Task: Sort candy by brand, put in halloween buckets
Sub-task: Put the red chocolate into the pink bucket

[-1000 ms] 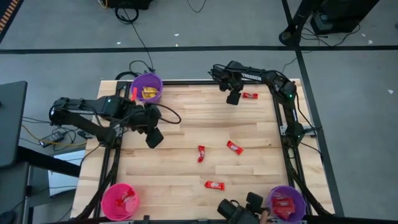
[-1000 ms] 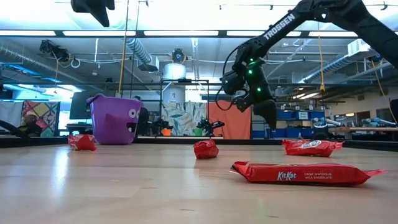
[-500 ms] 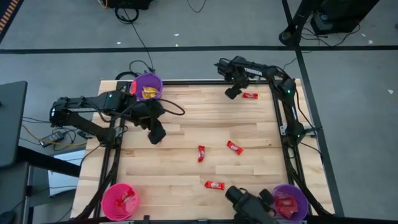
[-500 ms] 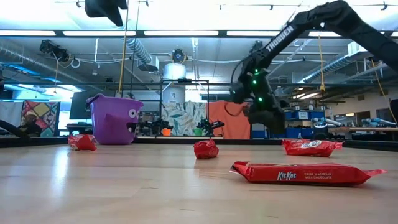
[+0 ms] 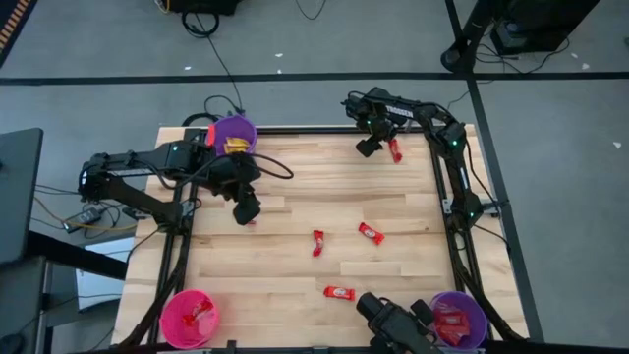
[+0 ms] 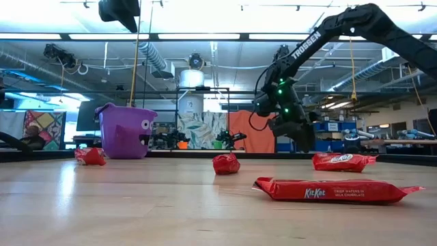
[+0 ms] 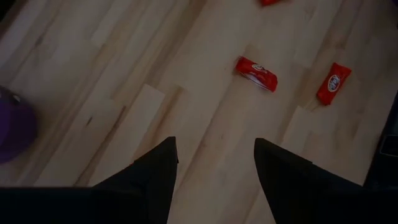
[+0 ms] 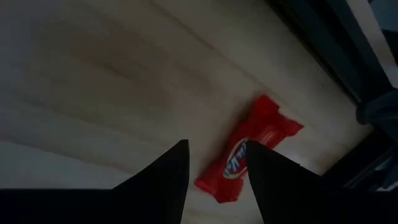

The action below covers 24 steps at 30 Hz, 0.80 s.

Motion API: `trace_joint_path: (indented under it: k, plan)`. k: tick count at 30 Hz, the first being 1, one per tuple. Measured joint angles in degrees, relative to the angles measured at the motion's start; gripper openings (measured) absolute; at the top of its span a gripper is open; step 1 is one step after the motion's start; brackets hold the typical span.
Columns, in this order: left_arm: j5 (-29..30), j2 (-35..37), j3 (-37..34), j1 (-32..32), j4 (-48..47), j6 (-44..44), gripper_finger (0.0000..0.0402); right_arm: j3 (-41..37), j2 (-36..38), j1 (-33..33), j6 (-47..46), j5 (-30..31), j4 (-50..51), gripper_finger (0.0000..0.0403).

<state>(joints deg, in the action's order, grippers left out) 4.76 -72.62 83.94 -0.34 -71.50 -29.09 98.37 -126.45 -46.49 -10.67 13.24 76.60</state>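
Observation:
My right gripper (image 5: 370, 146) is open and low over the table's far right corner. A red bar (image 8: 249, 152) lies flat on the wood there, with one end between the fingers; in the high view this red bar (image 5: 395, 149) lies just right of the gripper. My left gripper (image 5: 246, 208) hangs open above the table's left half, clear of everything. Three more red bars (image 5: 317, 242) (image 5: 371, 233) (image 5: 340, 292) lie flat mid-table. A purple bucket (image 5: 234, 135) holding yellow packets stands at the far left. A pink bucket (image 5: 189, 318) stands near left, and a second purple bucket (image 5: 454, 320) near right holds red bars. My right gripper comes slanting down from above at the red bar's end (image 8: 231, 177). One finger (image 8: 267, 180) overlaps the wrapper in the wrist view. I cannot tell whether it touches the bar, which lies flat on the table.
A dark camera mount (image 5: 393, 324) sits at the near edge beside the purple bucket. Cables loop by the far left bucket. Bare wood (image 5: 295, 187) lies between the two arms. In the low view the nearest red bar (image 6: 338, 190) lies in front.
My right gripper has moved down toward the table's far right corner, staying open. The red bar there has turned about on the wood, from lying left to right to pointing far to near. My left gripper has drifted slightly toward the right.

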Motion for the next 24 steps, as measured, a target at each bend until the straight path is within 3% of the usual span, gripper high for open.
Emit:
trace_joint_path:
  k: [10,19,21,24]
  plan:
    - [1.83,0.0,0.0,0.27,0.22,4.19,0.0215,0.13,0.14,4.15,-6.37,-7.79,6.49,0.0169]
    - [-0.16,0.0,0.0,3.61,0.87,9.42,0.0215,0.16,2.8,7.09,-18.46,-25.57,-8.65,0.0169]
    - [-0.36,0.0,0.0,4.14,0.85,10.91,0.0215,0.32,3.14,6.57,-21.39,-25.49,-11.87,0.0169]
    - [-1.05,0.0,0.0,4.68,0.7,13.29,0.0215,0.59,3.14,4.21,-26.83,-16.83,-10.46,0.0166]
